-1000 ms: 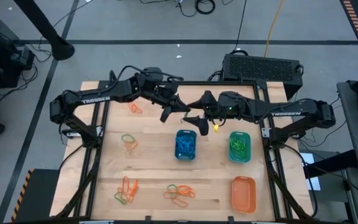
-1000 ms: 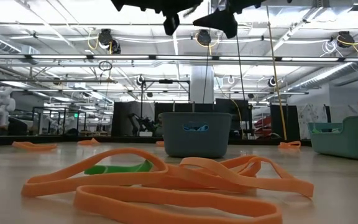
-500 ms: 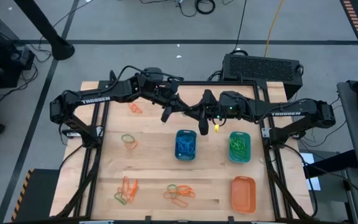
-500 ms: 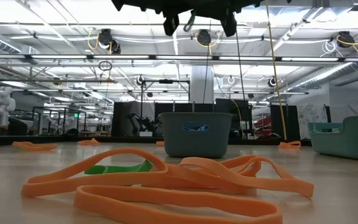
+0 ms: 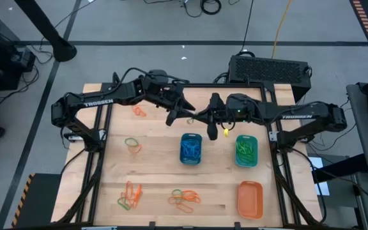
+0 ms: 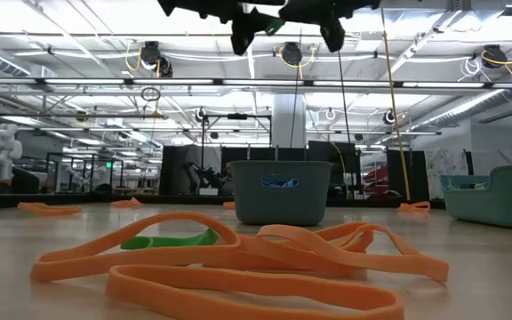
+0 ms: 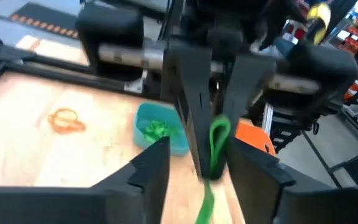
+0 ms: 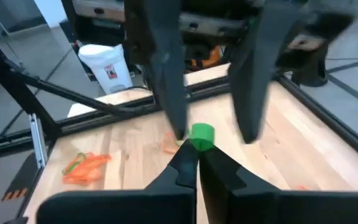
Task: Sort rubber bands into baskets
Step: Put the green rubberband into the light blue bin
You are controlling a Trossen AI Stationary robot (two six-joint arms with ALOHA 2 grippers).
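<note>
High over the table's far middle, my two grippers meet tip to tip. My right gripper (image 8: 194, 163) is shut on a green rubber band (image 7: 218, 142). My left gripper (image 7: 201, 171) is open; its fingers (image 8: 166, 81) stand on either side of the right gripper's tips and hold nothing. Below them stands the blue basket (image 5: 191, 148), with the teal-green basket (image 5: 246, 150) to its right, both holding bands. The orange basket (image 5: 250, 198) sits near the front right. Loose rubber bands (image 5: 184, 198) lie flat on the wood. My right gripper pinches the green band's upper loop (image 8: 200, 138) between its two fingertips. The fingers come roughly level from the table's right side. The band's free end (image 7: 205, 202) hangs slack below the fingers, well clear of the table.
Small heaps of orange and green bands lie at the front left (image 5: 130, 195), the mid left (image 5: 133, 144) and the far left (image 5: 138, 111). A black box (image 5: 268, 69) stands behind the table's far edge. Bare wood (image 5: 158, 166) lies between the heaps and the baskets.
My right gripper has shut on the green band while my left gripper, shut on it a second ago, has opened and let go. Both hands have stayed where they were, and the band stays high above the table.
</note>
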